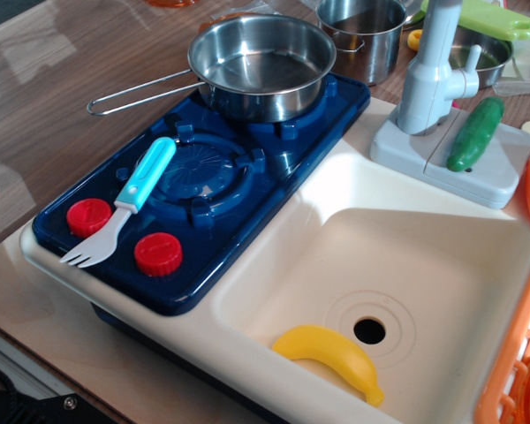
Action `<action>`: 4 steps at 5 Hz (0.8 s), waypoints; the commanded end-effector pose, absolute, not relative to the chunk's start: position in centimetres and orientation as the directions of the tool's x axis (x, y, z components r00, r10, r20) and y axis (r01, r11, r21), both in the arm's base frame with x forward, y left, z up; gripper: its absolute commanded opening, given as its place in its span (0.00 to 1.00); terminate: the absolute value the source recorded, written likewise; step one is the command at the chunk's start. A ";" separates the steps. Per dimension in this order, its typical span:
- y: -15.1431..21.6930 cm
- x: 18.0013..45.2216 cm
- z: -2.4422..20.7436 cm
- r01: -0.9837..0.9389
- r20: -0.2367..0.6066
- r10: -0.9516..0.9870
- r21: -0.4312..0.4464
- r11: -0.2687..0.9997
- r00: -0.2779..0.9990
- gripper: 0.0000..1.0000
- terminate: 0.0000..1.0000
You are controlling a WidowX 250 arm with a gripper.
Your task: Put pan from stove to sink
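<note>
The pan point(263, 64), a shallow shiny steel one, sits on the far burner of the dark blue stove point(203, 190). Its thin wire loop handle point(141, 93) points left over the wooden table. The cream sink point(424, 256) lies to the right of the stove, with its round drain hole point(369, 331) and the grey faucet point(433, 71) behind it. A yellow toy banana point(331, 358) lies in the basin near the front. No gripper is in view.
A white fork with a light blue handle point(128, 199) lies across the near burner, by two red knobs point(124, 234). A taller steel pot point(362, 35) stands behind the pan. A green toy cucumber point(475, 132) rests on the faucet base. An orange basket point(521, 353) is at the right edge.
</note>
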State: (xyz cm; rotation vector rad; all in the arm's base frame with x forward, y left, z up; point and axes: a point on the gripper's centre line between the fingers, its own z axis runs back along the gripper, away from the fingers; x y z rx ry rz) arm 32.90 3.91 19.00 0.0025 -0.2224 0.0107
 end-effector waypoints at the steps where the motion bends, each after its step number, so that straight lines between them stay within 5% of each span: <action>1: 3.9 32.9 19.0 -0.011 0.221 0.010 0.001 1.000 0.975 1.00 0.00; 4: 1.7 32.9 19.4 -0.339 0.185 0.337 -0.022 0.941 0.923 1.00 0.00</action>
